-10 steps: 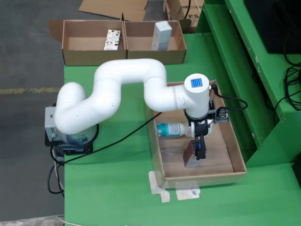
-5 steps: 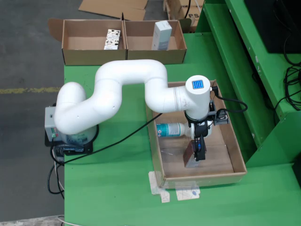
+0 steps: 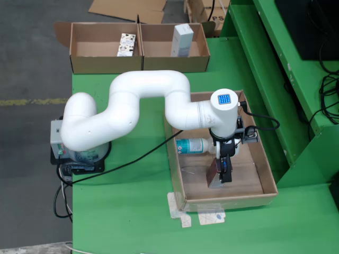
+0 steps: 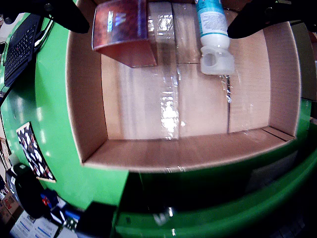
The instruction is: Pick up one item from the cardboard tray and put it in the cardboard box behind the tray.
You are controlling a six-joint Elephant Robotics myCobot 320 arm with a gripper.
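Observation:
A cardboard tray [image 3: 177, 174] sits on the green table and holds a brown glossy box [image 3: 213, 171] and a white bottle with a teal label [image 3: 195, 145] lying on its side. My gripper [image 3: 225, 172] points down into the tray, right beside the brown box. In the wrist view the gripper [image 4: 157, 27] is open. The brown box [image 4: 124, 29] sits by one black finger [image 4: 64, 15]. The bottle [image 4: 214, 34] lies by the other finger [image 4: 262, 17]. The tray wall [image 4: 84, 99] frames the bare floor.
Two open cardboard boxes stand side by side at the table's far edge. The left one [image 3: 85, 50] holds a small patterned carton [image 3: 126, 45] and the right one [image 3: 198, 53] a white carton [image 3: 181, 39]. A green raised frame [image 3: 275, 69] runs along the right. The arm's base [image 3: 79, 148] is at the left.

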